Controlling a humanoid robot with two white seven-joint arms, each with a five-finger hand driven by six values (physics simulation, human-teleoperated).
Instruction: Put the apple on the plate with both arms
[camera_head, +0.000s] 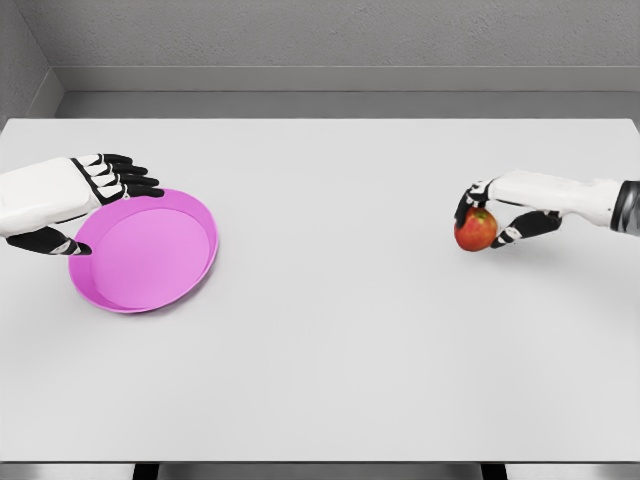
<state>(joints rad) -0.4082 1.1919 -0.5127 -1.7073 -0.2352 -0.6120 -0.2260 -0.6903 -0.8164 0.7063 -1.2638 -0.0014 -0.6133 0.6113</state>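
Observation:
A red and yellow apple (475, 230) sits at the right of the white table (340, 330), and my right hand (487, 215) is curled around it from above and behind, thumb under its right side. A pink plate (150, 290) is at the left, lying flat on the table. My left hand (95, 205) is open over the plate's left side.
The table's far edge faces a grey wall across a strip of grey floor. A wide stretch of bare tabletop lies between the plate and the apple.

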